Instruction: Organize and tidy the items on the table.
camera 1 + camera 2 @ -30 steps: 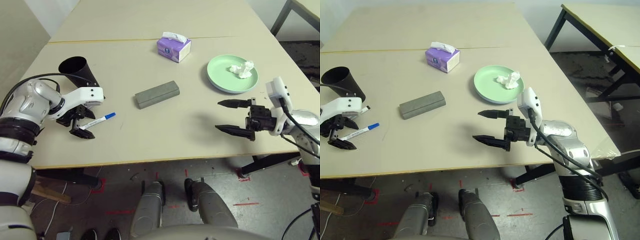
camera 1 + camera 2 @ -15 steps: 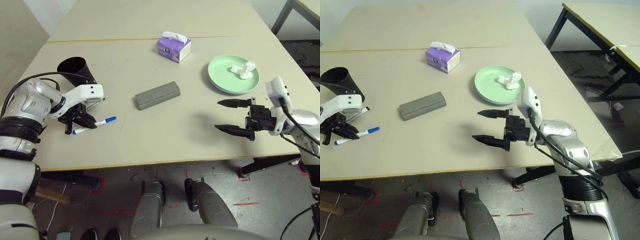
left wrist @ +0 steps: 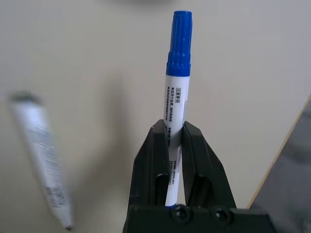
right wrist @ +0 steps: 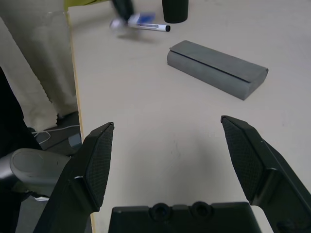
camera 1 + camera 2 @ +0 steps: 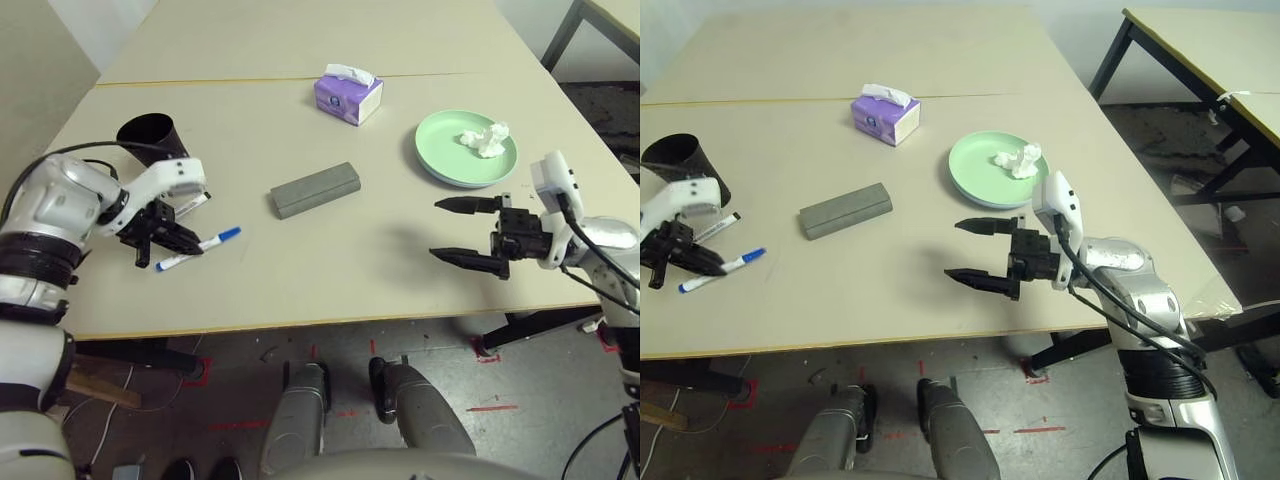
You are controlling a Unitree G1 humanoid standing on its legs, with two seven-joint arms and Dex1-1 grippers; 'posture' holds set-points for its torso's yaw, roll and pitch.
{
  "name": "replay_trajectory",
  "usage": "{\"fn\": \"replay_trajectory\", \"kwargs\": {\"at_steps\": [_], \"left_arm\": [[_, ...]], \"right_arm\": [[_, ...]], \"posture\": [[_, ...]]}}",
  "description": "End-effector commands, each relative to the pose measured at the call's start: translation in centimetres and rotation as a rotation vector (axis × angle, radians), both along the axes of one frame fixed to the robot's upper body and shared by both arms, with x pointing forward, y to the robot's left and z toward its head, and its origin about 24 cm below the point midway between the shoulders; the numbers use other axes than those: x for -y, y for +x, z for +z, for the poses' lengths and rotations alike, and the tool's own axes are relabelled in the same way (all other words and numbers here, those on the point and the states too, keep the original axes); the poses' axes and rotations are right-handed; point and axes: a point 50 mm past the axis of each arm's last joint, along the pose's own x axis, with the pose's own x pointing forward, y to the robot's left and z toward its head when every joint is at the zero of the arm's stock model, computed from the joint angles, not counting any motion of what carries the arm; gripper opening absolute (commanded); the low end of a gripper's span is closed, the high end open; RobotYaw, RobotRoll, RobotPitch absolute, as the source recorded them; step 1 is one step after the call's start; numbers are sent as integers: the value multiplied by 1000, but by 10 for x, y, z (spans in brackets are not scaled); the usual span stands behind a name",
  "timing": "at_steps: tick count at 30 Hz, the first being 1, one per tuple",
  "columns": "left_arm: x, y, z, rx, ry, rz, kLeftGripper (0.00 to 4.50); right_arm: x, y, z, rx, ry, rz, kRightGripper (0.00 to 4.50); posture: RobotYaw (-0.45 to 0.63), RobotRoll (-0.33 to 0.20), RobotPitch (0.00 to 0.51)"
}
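Your left gripper (image 3: 174, 145) is clamped on the blue-capped marker (image 3: 176, 87); both black fingers (image 3: 151, 160) press the white barrel near its middle; in the head views the marker (image 5: 200, 246) sits clear of the table (image 5: 330, 270), its shadow just under it.

Your right gripper (image 5: 466, 232) has its fingers spread wide apart, gripping nothing and touching nothing; it hovers above bare tabletop near the front edge.

Around the left gripper: a second marker with a black tip (image 5: 718, 226) lies on the table just behind it; the black cup (image 5: 150, 138) stands a little further back on the same side; the grey glasses case (image 5: 314, 189) lies well to its right, nothing between them. Around the right gripper: the green plate (image 5: 440, 160) sits beyond it, a crumpled white tissue (image 5: 483, 138) resting on the plate's far side; the purple tissue box (image 5: 347, 94) stands far back near the seam line; the glasses case (image 4: 218, 68) lies ahead of the open fingers, apart from them.

Held marker: long axis runs nearly level and diagonal, blue cap pointing toward table centre and slightly away from you, tail end toward the front-left edge; cap projects well past the fingertips. Glasses case: long axis also diagonal, right end further back.
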Motion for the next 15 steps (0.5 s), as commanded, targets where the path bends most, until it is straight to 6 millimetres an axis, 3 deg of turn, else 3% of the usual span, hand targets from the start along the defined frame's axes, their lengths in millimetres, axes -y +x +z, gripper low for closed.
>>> {"fn": "replay_trajectory", "kwargs": {"at_steps": [1,8,15], "left_arm": [[-9,2,40,170,-266,143,249],[-33,-10,88,409,-709,339,249],[-61,-18,97,664,-738,527,249]], "right_arm": [[1,1,-2,-20,19,-13,4500],[2,5,-1,-25,33,-23,4500],[6,18,7,-33,154,-147,4500]], "posture": [[-63,0,190],[-32,0,185],[-3,0,175]]}}
